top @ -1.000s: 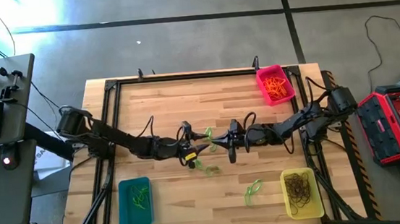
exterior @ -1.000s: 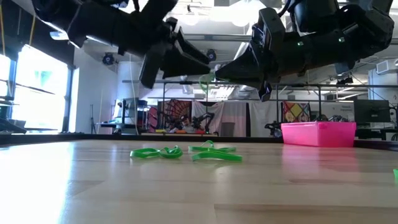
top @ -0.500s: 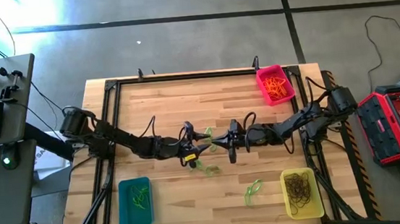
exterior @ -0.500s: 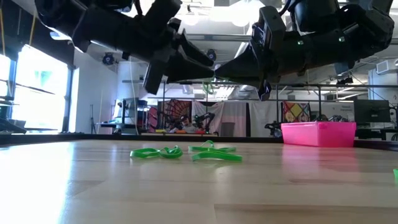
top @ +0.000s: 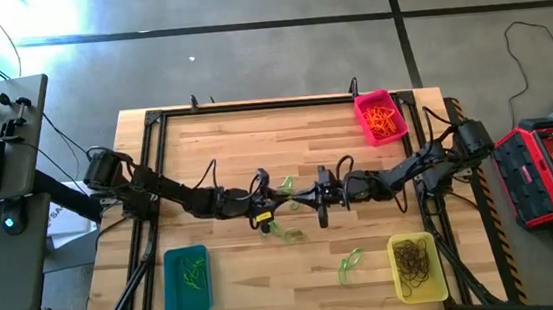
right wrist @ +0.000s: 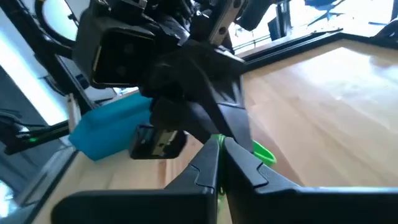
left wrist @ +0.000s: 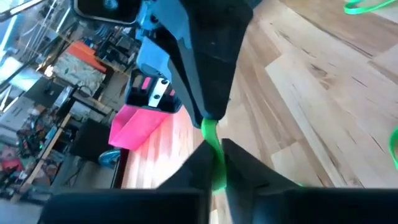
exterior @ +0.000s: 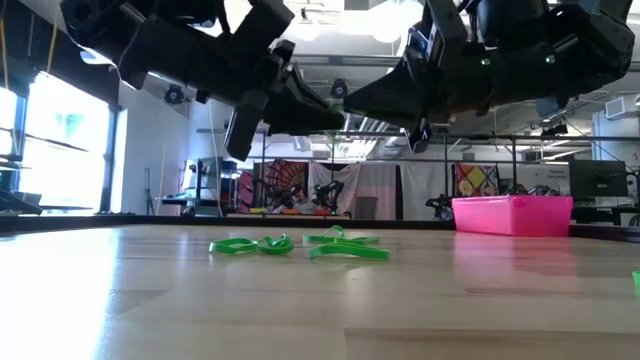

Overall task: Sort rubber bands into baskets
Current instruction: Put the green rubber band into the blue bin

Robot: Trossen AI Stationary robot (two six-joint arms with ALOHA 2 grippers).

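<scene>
A bright green rubber band (top: 287, 186) is held in the air above the table's middle, between my two grippers, which meet tip to tip. My left gripper (top: 283, 201) comes in from the table's left and is shut on the band. My right gripper (top: 303, 199) comes in from the right and is shut on the same band. In the low view, only a speck of the band (exterior: 337, 104) shows where the left gripper (exterior: 325, 112) and the right gripper (exterior: 350, 104) meet. The baskets stand at the table's edges. My left gripper pinches one end of the green band (left wrist: 216, 168) between its two fingers. The fingers come nearly level from the table's left. The band is lifted clear of the table and runs the short way across to the right gripper's fingers (left wrist: 208, 93). My right gripper pinches the band's other end (right wrist: 217, 142) between its two fingers, which come nearly level from the table's right. A bit of the band's loop (right wrist: 263, 154) sticks out beside the fingers. The band is clear of the table.
Loose green bands lie on the wood below the grippers (top: 288, 234) and nearer the front (top: 349, 263). A teal basket (top: 170, 285) holds green bands, a yellow basket (top: 397, 275) dark ones, and a pink basket (top: 365, 107) at the far right orange ones.
My left gripper has shut on the green band that my right gripper was holding. The band's loop, which hung below the fingertips, is now drawn up between the two grippers. Both arms have stayed in place.
</scene>
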